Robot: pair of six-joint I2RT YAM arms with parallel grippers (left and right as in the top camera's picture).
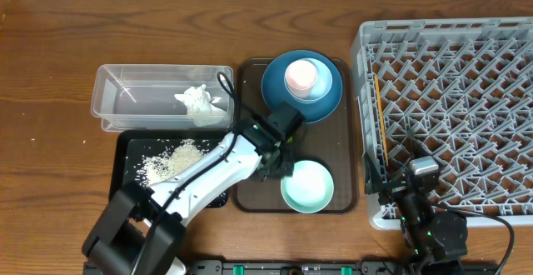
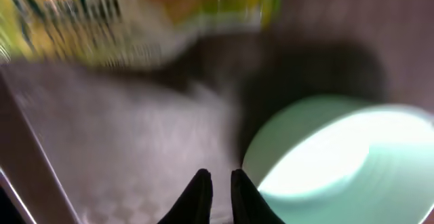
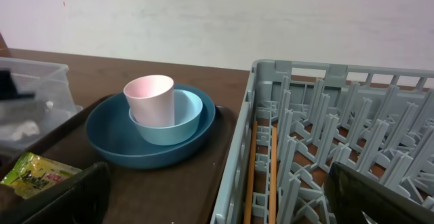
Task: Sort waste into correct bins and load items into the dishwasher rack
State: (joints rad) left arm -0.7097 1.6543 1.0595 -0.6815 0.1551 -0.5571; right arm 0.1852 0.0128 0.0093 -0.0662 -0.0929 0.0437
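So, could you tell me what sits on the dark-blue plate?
A light-blue bowl sits on the dark-blue plate, a pink cup standing inside it. The cup hides the bowl's bottom.

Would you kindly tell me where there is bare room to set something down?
Bare table left of the clear tub, and most of the rack. The brown tray is crowded: plate, mint bowl, wrapper, left arm.

The overhead camera looks straight down on the desk (image 1: pixel 50 58) from far enough to take in most of the dishwasher rack (image 1: pixel 450 100) at frame right. The left wrist camera faces down, very close above the mint-green bowl (image 2: pixel 339 163), and is blurred. The right wrist camera sits low, facing level toward the wall (image 3: pixel 217 13). It shares the dishwasher rack and dark-blue plate (image 3: pixel 112 139) with the overhead view.
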